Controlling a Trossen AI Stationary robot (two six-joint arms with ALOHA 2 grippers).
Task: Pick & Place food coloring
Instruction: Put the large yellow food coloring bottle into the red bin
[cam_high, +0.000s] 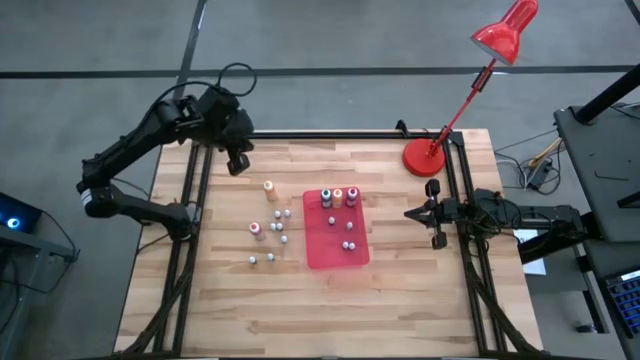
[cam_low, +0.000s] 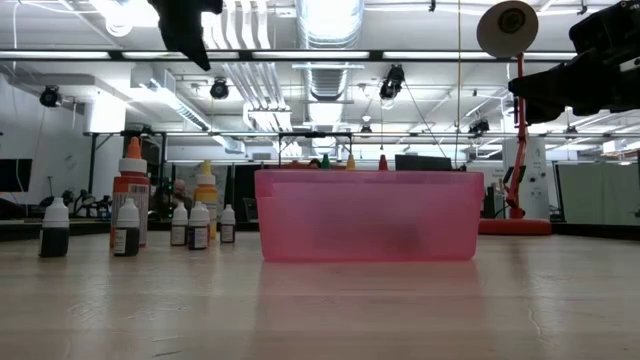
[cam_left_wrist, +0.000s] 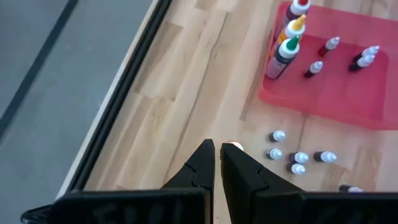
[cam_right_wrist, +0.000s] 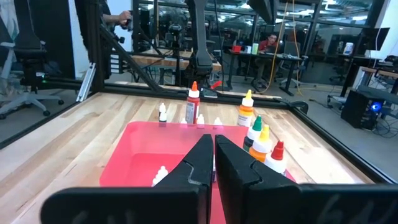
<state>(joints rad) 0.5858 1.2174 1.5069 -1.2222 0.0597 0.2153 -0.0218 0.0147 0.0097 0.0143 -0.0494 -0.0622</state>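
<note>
Food coloring bottles stand in two groups on the desk, a pale wood-plank surface bounded by a dark metal frame. One group stands on bare wood, between the two hands and nearer the left hand. It includes an orange bottle, a red-labelled bottle and several tiny white-capped bottles. The second group stands inside the flat red tray, which lies between that cluster and the right hand. Three taller bottles stand in a row along the tray's far edge, and smaller ones stand near its middle.

The left hand is closed and holds nothing; it hangs above the desk's far left part, well apart from the bottles. The right hand is closed and empty, level with the tray and just off its right side.

A red desk lamp stands on its round base at the far right corner of the desk. The floor around the desk is grey. The low view shows a workshop with ceiling ducts, strip lights and further workstations. The right wrist view shows a seated person at a distant bench.
</note>
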